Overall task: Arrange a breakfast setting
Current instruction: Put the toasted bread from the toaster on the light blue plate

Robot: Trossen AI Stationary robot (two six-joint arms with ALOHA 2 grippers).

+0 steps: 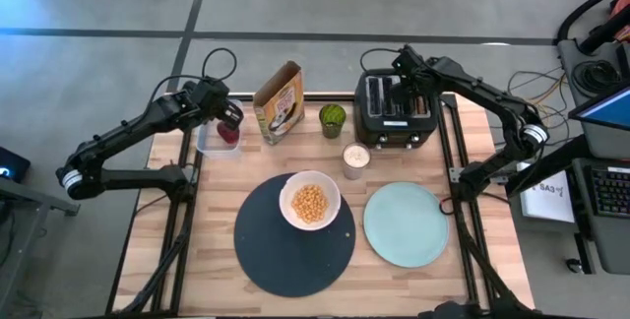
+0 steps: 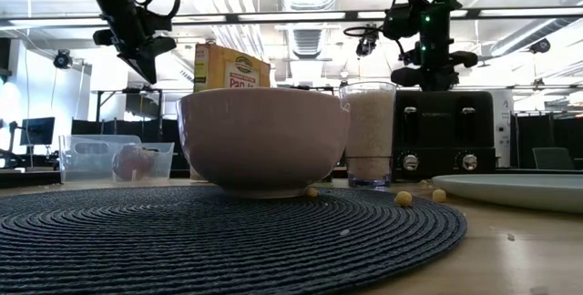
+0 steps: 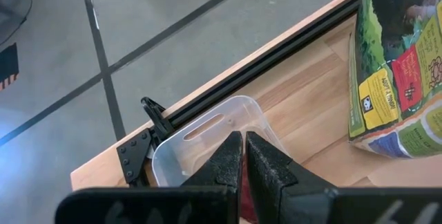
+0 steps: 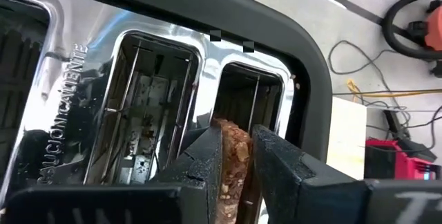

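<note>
The dark navy mat (image 1: pixel 285 255) lies at the table's near middle. The white bowl (image 1: pixel 291 191), holding cereal, stands on the mat's far part. The mint-green plate (image 1: pixel 406 223) lies to the mat's right. My right gripper (image 4: pixel 236 156) is shut on the brown toast slice (image 4: pixel 232 148) above the black toaster (image 1: pixel 394 112). My left gripper (image 3: pixel 244 148) is shut and empty, above the clear tub (image 1: pixel 205 142). The dark red food piece (image 2: pixel 134 161) lies in the tub. The spoon is out of view. My right gripper pinches the toast slice's two flat faces (image 4: pixel 235 172) between its two fingers. The fingers come from above, pointing down at the toaster's top. The slice stands on edge, its free end (image 4: pixel 222 126) over a slot. I cannot tell whether that end is clear of the slot.
A cereal box (image 1: pixel 279 102) stands between tub and toaster. A green cup (image 1: pixel 333 118) and a glass of white grains (image 1: pixel 355 159) stand by the toaster's near left corner. Loose cereal pieces (image 2: pixel 403 198) lie between mat and plate.
</note>
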